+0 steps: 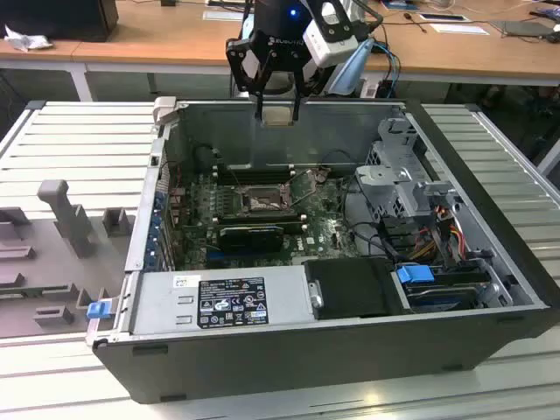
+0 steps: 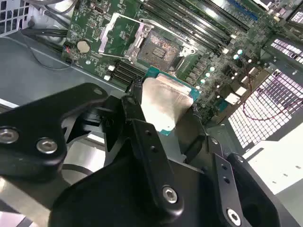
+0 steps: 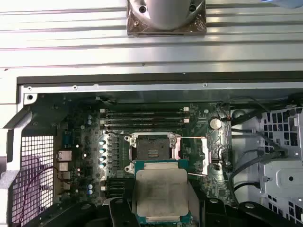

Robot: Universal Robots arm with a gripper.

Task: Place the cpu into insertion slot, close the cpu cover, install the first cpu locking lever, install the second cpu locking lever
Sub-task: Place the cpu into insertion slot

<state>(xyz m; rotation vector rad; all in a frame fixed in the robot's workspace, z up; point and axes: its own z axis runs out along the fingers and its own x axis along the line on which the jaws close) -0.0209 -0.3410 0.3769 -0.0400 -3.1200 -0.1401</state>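
The gripper (image 2: 166,116) has its black fingers (image 2: 136,105) closed on two opposite edges of the cpu (image 2: 163,105), which it holds in the air. The chip is a flat plate, close to square, with a dull silvery-grey metal top marked by smudges and a thin green board edge showing around it. Its metal face is turned toward both wrist cameras. In the first wrist view the cpu (image 3: 161,191) has its sides lined up with the sides of the insertion slot (image 3: 152,150). No long axis can be made out.

Beyond the chip and well apart from it, the slot lies uncovered on the green motherboard. The cpu cover (image 3: 206,153) is swung open beside it. The long memory slots (image 3: 144,118) run just past the socket.

In the exterior view the gripper (image 1: 278,114) hangs over the open computer case (image 1: 490,175), near its far wall.
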